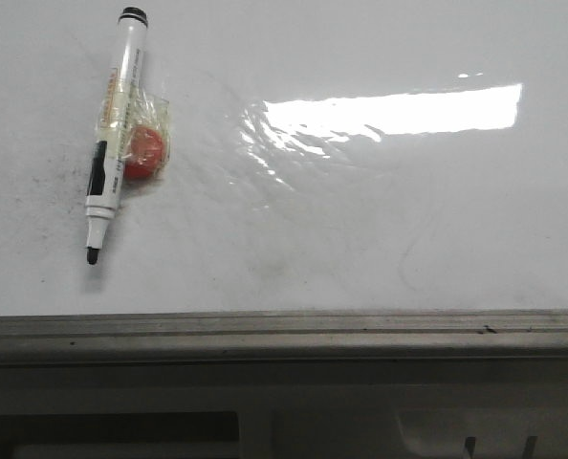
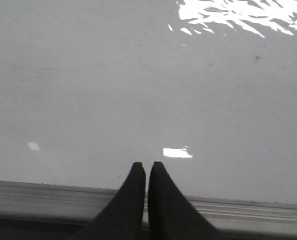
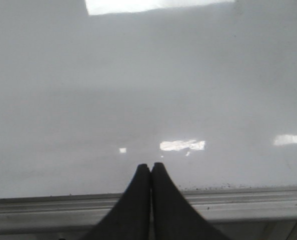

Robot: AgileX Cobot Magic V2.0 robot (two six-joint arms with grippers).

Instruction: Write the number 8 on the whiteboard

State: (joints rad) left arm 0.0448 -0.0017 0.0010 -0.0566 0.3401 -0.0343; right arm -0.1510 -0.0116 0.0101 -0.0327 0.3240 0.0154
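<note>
The whiteboard (image 1: 341, 229) fills the front view, glossy white with faint grey smudges and a bright light reflection. No number 8 shows on it. A white marker (image 1: 115, 134) with a black cap end and a bare black tip lies at the far left, tip toward the near edge. An orange-red ball (image 1: 143, 153) is taped to its side under clear tape. Neither gripper appears in the front view. My left gripper (image 2: 147, 165) is shut with nothing in it, over the board's near frame. My right gripper (image 3: 151, 166) is likewise shut and empty above the frame.
The grey metal frame edge (image 1: 284, 330) runs along the near side of the board, also visible as the frame (image 2: 48, 197) in the left wrist view and the frame (image 3: 248, 202) in the right wrist view. Below it lies a darker grey ledge (image 1: 284, 421).
</note>
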